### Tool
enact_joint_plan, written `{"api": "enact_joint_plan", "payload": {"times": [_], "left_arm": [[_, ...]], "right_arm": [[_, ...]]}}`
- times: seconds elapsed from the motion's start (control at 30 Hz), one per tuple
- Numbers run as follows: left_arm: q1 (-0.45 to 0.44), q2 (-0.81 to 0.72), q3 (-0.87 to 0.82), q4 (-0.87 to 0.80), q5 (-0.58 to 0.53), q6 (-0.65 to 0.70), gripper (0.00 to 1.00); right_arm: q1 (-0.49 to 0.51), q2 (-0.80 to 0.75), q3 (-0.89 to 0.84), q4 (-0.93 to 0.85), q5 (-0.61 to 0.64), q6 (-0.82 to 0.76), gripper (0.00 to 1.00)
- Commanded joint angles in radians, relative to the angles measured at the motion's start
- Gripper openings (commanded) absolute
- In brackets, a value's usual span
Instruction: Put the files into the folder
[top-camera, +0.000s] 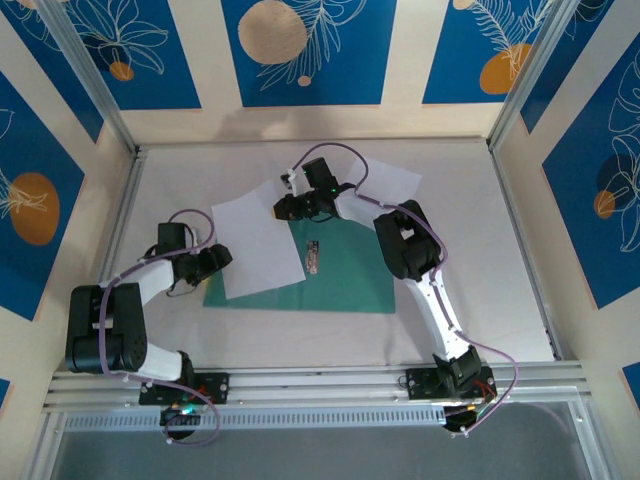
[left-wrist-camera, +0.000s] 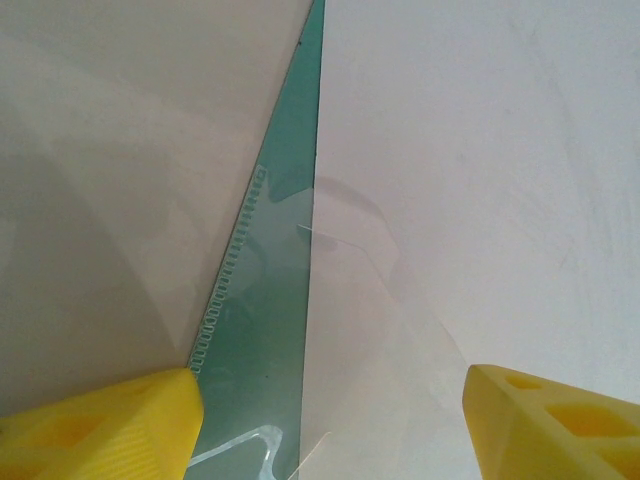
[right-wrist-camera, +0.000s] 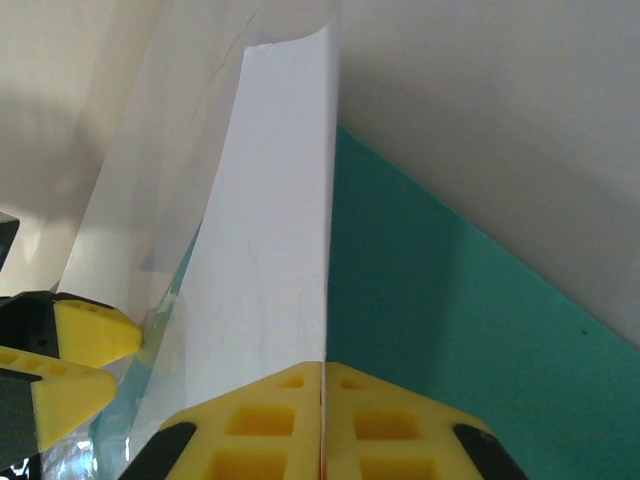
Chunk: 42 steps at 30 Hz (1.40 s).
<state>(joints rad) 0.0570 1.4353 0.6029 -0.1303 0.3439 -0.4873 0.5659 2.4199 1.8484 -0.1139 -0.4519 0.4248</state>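
Observation:
The teal folder (top-camera: 345, 275) lies flat mid-table. One white file (top-camera: 255, 245) lies over its left part. A second file (top-camera: 390, 185) lies at the back right, partly under the right arm. My right gripper (top-camera: 291, 208) is at the first file's far edge. In the right wrist view its jaws (right-wrist-camera: 323, 375) are shut on that file (right-wrist-camera: 280, 250), whose edge is lifted and curled above the folder (right-wrist-camera: 450, 300). My left gripper (top-camera: 214, 260) is at the folder's left edge. It stands open (left-wrist-camera: 330, 430) over a strip of folder (left-wrist-camera: 270, 300) and the file (left-wrist-camera: 460, 180), gripping nothing.
A small dark clip (top-camera: 313, 257) sits on the folder near its middle. A clear film (left-wrist-camera: 400, 330) lies over the sheet by the left gripper. Metal rails (top-camera: 320, 385) border the near edge, and patterned walls close in the table on three sides.

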Motion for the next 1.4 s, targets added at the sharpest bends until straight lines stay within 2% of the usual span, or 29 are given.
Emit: {"api": "enact_joint_plan", "payload": {"times": [0.0, 0.47, 1.37], "left_arm": [[0.01, 0.019, -0.037, -0.058, 0.013, 0.012, 0.72], [0.01, 0.013, -0.043, -0.055, 0.011, 0.009, 0.72], [0.015, 0.007, -0.05, -0.048, 0.017, 0.007, 0.72]], "right_arm": [[-0.009, -0.049, -0.032, 0.008, 0.004, 0.015, 0.07], [-0.011, -0.207, -0.3, 0.243, 0.138, 0.178, 0.03], [0.058, -0.297, -0.442, 0.297, 0.293, 0.356, 0.03]]}}
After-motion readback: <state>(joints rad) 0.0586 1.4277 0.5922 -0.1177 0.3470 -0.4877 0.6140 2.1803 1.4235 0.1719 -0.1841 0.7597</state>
